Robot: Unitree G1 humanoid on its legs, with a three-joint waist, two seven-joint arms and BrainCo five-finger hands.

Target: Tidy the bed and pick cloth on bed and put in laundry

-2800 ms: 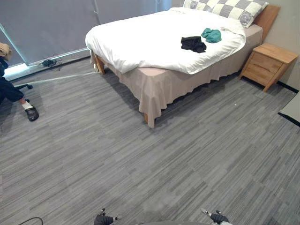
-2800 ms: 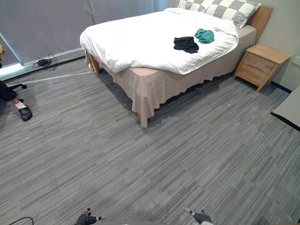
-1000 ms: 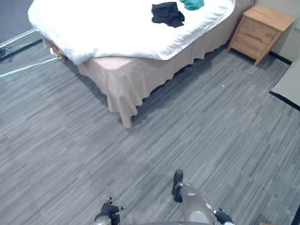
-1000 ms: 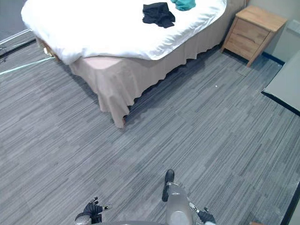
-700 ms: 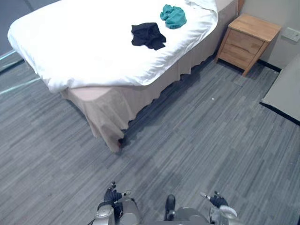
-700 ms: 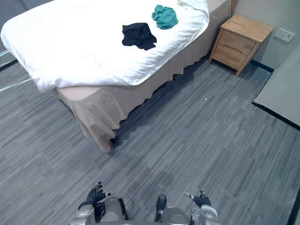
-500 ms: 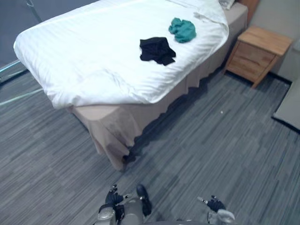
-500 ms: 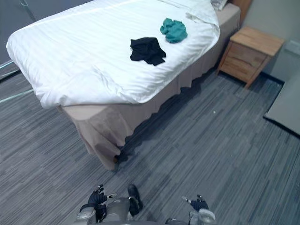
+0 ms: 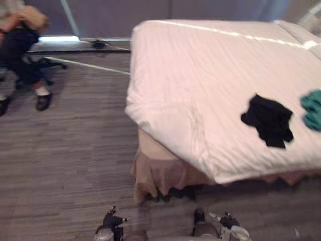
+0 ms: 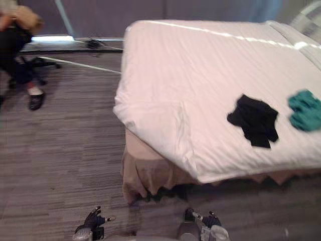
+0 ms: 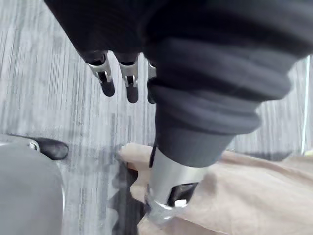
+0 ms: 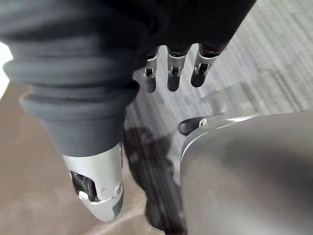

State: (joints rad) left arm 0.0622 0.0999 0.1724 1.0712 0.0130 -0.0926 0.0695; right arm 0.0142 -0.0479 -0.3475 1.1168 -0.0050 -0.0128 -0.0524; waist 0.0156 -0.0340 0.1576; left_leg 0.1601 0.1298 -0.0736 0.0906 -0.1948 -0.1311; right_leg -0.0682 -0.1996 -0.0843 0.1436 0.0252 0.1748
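- The bed (image 9: 200,85), its white cover rumpled at the near corner, stands just ahead. The camera has swung since half a second ago.
- The black cloth (image 9: 268,119) and the green cloth (image 9: 312,109) lie apart on the bed.
- The left hand (image 11: 105,78) and right hand (image 12: 171,73) hang straight-fingered and empty. This looks like the approach; next comes a reach for the black cloth.

bed (image 9: 210,65): well ahead of both hands' fingers, its near corner closest to the left hand (image 9: 111,221).
duvet (image 9: 190,100): white, spread over the bed, overhanging the near edge.
bed skirt (image 9: 160,173): beige, hanging to the floor just beyond the left fingers (image 11: 105,81).
black cloth (image 9: 268,119): crumpled on the duvet, far ahead of the right hand (image 9: 226,220).
green cloth (image 9: 313,109): on the duvet near the black cloth, farther out to the right.
floor (image 9: 65,165): grey carpet under both hands.
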